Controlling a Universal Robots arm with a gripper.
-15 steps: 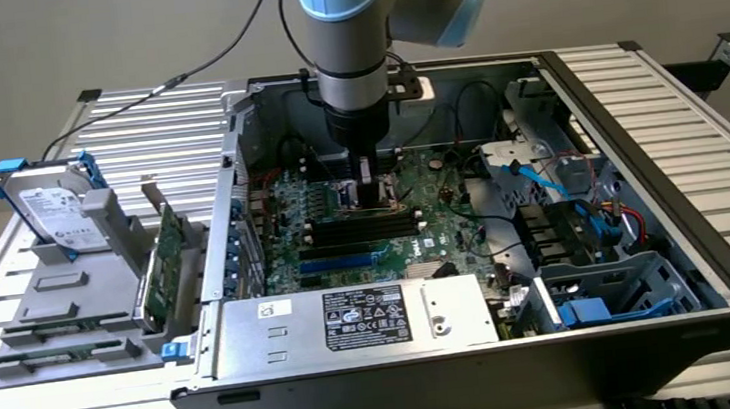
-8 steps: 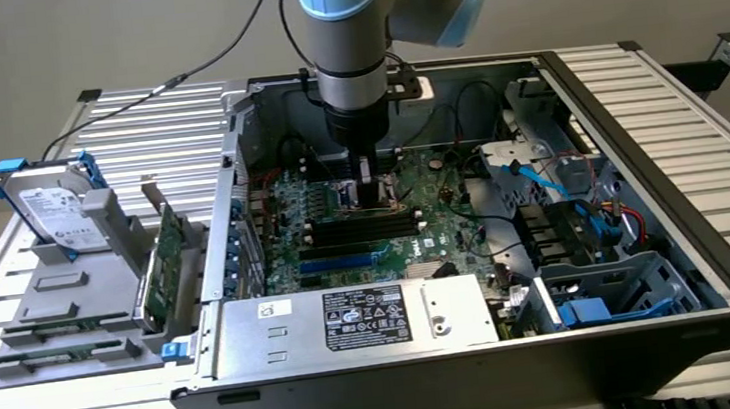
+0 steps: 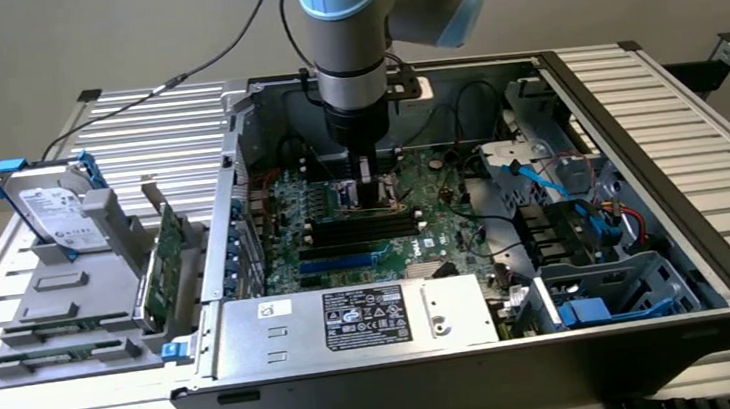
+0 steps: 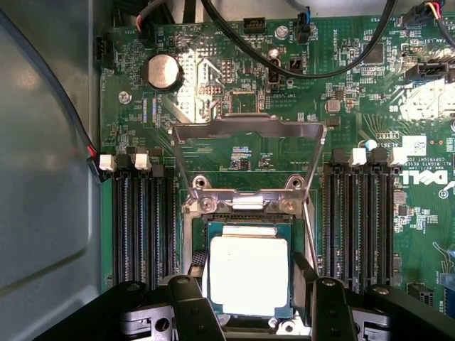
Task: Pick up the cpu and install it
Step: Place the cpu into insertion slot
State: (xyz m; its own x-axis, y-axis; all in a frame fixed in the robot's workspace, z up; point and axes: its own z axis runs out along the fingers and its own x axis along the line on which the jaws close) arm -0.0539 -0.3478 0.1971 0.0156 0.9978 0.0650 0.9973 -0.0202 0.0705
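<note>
The cpu [image 4: 249, 273], a small square chip with a dull silver top, lies in line with the open socket [image 4: 245, 213] on the green motherboard [image 4: 249, 71]. The socket's metal load plate [image 4: 249, 128] is flipped up and away from it. My gripper [image 4: 250, 284] straddles the cpu, its black fingers [image 4: 190, 302] open at two opposite edges, not shut on it. Whether the chip rests fully in the socket I cannot tell. In the exterior view my gripper [image 3: 372, 192] reaches straight down into the open computer case [image 3: 637, 239], low over the motherboard.
Black memory slots [image 4: 138, 220] flank the socket on both sides. Cables [image 4: 298, 64] cross the board beyond it. A power supply [image 3: 363, 320] sits at the case's near edge. On the exterior view's left, a grey rack [image 3: 72, 293] holds a hard drive [image 3: 51, 210].
</note>
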